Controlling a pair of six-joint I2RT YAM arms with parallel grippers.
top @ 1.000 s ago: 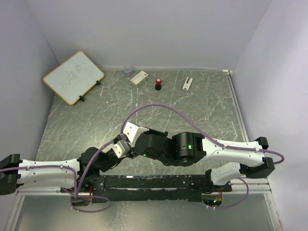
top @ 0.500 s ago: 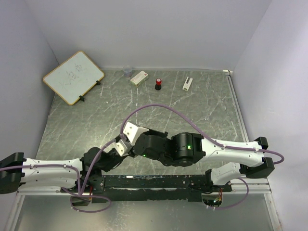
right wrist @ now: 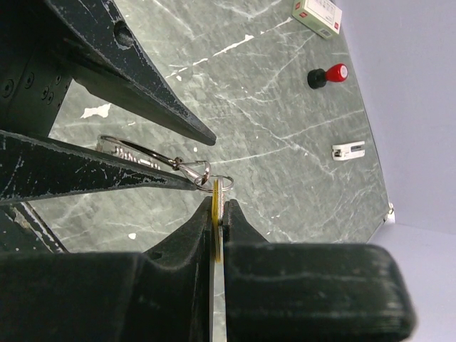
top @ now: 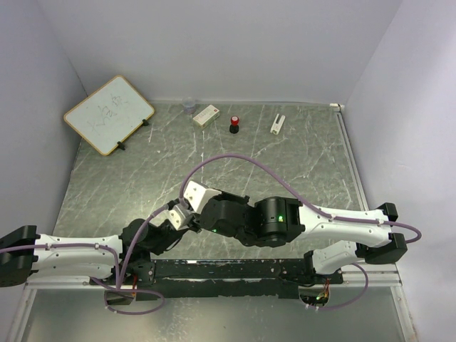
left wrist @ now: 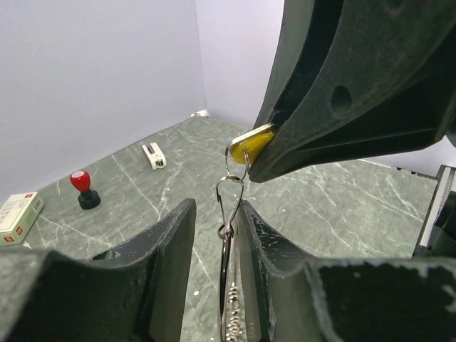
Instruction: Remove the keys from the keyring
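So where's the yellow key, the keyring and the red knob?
yellow key [left wrist: 249,144], left wrist view, on its yellow head.
keyring [right wrist: 128,152], right wrist view, on the silvery loop.
red knob [left wrist: 80,181], left wrist view, on its red cap.

My top camera looks down from behind the bases over the counter. Wrist cameras ride close behind the left end effector and right end effector; both share the keyring at the tips and the red-capped knob beyond.

Counted, as seen from my wrists: two end effectors, my left and my right; one yellow key; one keyring. On the tabletop: one whiteboard, one cup, one white box, one red-capped knob, one white block.
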